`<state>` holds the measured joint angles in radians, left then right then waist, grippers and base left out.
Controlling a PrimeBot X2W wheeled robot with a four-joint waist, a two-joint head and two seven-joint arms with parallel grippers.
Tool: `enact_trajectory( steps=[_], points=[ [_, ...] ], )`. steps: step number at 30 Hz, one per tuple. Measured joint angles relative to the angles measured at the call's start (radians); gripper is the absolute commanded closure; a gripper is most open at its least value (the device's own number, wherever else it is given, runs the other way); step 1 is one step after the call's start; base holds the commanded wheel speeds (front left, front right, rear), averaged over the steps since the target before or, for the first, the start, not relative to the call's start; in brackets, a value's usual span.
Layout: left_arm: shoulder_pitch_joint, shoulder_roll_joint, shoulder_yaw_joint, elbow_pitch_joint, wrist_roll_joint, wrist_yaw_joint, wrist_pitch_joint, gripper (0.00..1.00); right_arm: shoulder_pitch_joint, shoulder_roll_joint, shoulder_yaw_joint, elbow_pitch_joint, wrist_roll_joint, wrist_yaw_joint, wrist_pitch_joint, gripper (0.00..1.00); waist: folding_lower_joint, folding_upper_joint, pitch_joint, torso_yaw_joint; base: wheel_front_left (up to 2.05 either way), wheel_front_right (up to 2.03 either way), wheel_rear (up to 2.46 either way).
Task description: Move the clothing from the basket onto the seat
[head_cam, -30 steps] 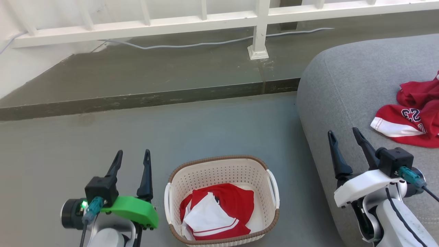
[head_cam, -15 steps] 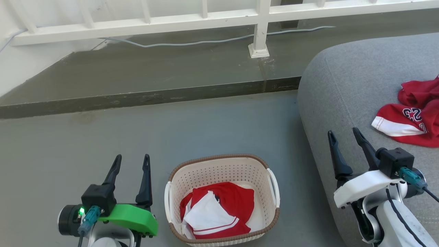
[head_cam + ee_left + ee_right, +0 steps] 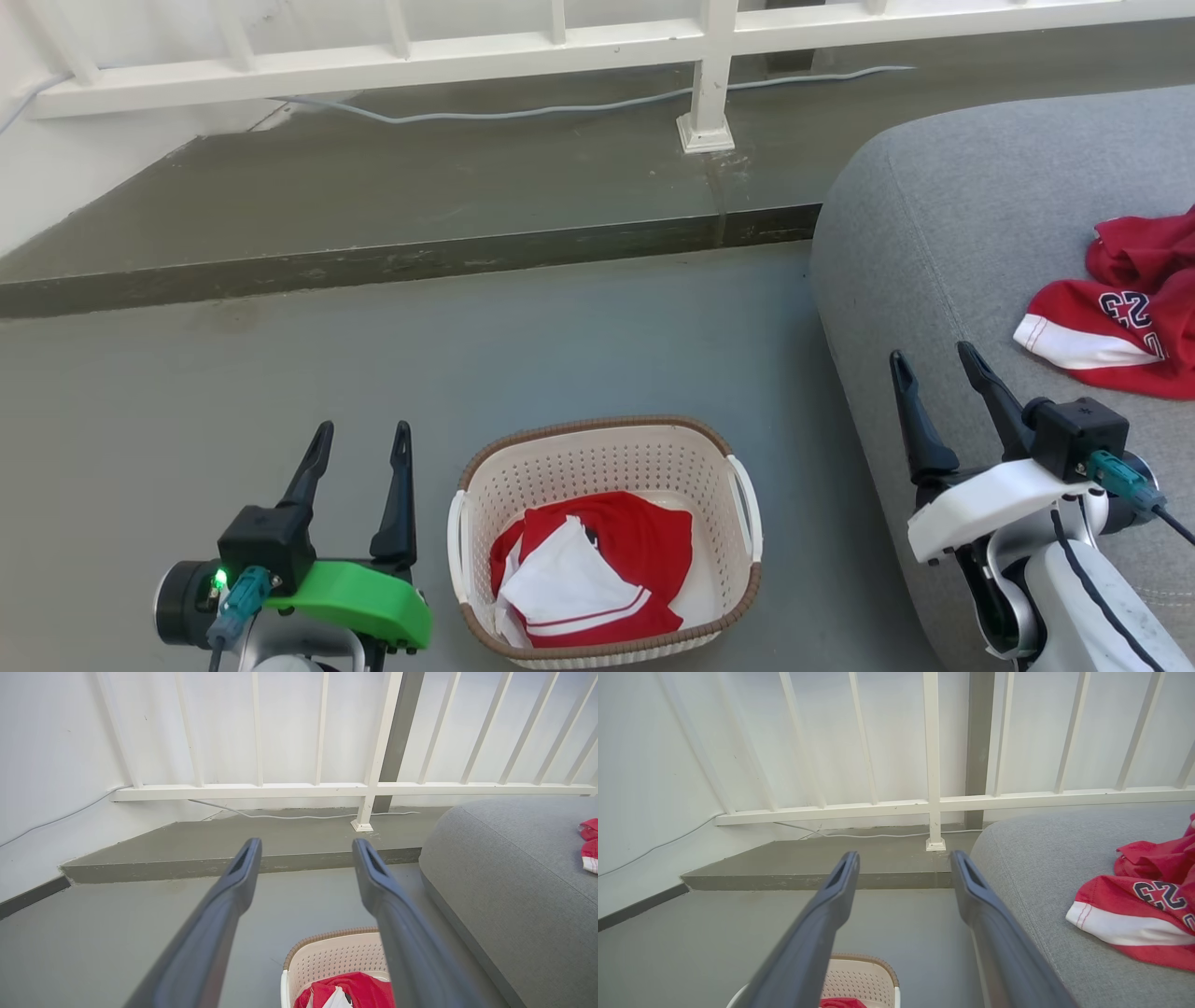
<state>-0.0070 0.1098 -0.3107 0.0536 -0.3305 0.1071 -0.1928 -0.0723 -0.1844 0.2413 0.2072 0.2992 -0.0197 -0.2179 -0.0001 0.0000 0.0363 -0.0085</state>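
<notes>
Cream basket [image 3: 607,462]: red-white garment [image 3: 635,551] inside | second garment [image 3: 1102,327] on seat [image 3: 934,233]

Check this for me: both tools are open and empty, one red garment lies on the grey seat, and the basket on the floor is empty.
Wrong on the basket: it is not empty. The head view shows a red and white garment lying in it. The rest holds: left tool and right tool open and empty, numbered red garment on the seat.
</notes>
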Motion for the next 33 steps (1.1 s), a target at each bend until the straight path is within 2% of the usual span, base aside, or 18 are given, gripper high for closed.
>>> enact_trajectory(
  steps=[10,18,27,33],
  points=[
    [0.016,0.006,0.001,-0.034,0.034,0.0,0.029,0.0,0.0,0.0,0.003,-0.037,0.001,0.0,0.011,0.0,0.0,0.0,0.024,-0.004,0.0,0.0,0.0],
    [0.016,0.026,-0.048,-0.058,0.107,0.0,0.063,0.0,-0.011,-0.002,0.016,-0.096,0.001,0.0,0.021,0.0,0.0,0.0,0.093,-0.014,0.0,0.0,0.0],
    [-0.026,0.062,-0.131,-0.026,0.2,0.0,0.124,0.0,-0.079,0.0,0.037,-0.158,-0.004,0.01,0.027,0.0,0.0001,0.0,0.204,-0.043,0.0,0.0,0.0],
    [-0.097,0.075,-0.188,0.031,0.251,-0.037,0.173,0.0,-0.114,0.008,0.042,-0.189,-0.007,0.011,0.027,0.0,0.0001,0.0,0.285,-0.071,0.0,0.0,0.0]
  ],
)
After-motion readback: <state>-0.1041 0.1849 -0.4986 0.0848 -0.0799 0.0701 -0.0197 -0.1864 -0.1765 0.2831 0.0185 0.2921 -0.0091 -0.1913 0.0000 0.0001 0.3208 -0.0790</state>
